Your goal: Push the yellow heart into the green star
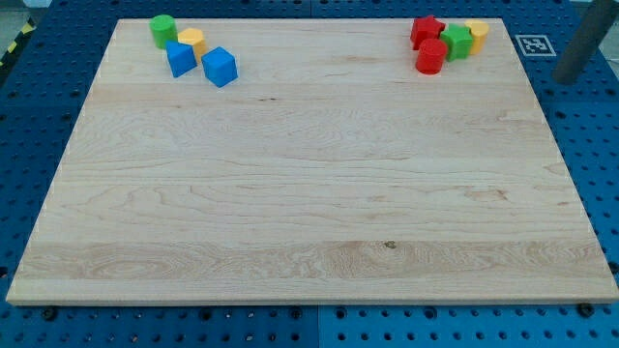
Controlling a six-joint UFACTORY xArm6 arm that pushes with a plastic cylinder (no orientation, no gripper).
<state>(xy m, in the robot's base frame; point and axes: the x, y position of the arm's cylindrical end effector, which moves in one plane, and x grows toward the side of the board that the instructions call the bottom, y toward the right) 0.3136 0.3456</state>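
Observation:
The yellow hexagon [191, 41] lies at the board's top left, touching a green cylinder [162, 30] and a blue block [180, 58]. The green star [457, 42] lies at the board's top right, wedged between a red cylinder [431, 56], a red star [427, 29] and the yellow heart [477, 34]. A dark rod stands at the view's top right, off the board. Its lower end, my tip [564, 78], is to the right of the green star's cluster and touches no block.
A blue cube [220, 66] sits just right of the top-left cluster. The wooden board [309, 193] lies on a blue perforated table. A black-and-white marker tag [534, 43] is beside the board's top right corner.

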